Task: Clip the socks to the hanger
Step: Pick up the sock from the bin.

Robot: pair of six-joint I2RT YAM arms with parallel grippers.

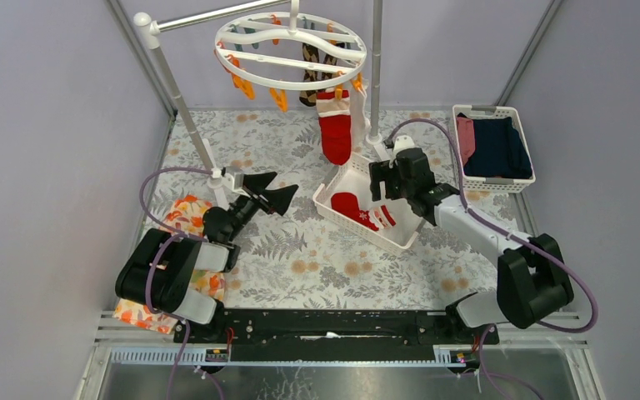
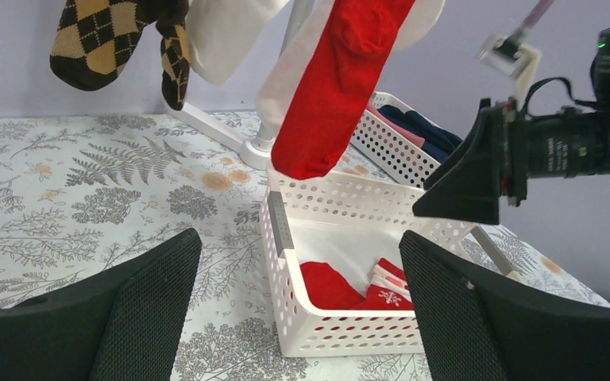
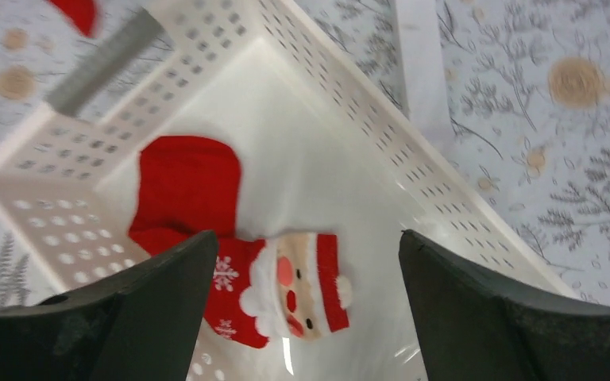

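Note:
The round white hanger (image 1: 292, 52) hangs at the back, with orange and teal pins on its rim. Clipped to it are two brown argyle socks (image 1: 309, 82), (image 2: 95, 44), two whitish socks (image 2: 226, 36) and a long red sock (image 1: 336, 133), (image 2: 330, 103) with a white cuff. Another red sock (image 1: 357, 210), (image 3: 286, 290), with a Santa face, lies in the white perforated basket (image 1: 333, 218), (image 2: 341, 329). My right gripper (image 1: 386, 185), (image 3: 308, 238) hovers open right above that sock, touching nothing. My left gripper (image 1: 273, 192), (image 2: 299, 238) is open and empty, left of the basket and facing it.
A second white basket (image 1: 521, 182) at the right holds navy and pink folded clothes. An orange floral cloth (image 1: 185, 215) lies under my left arm. Two rack poles (image 1: 179, 98), (image 1: 376, 67) rise from white feet on the leaf-patterned tablecloth.

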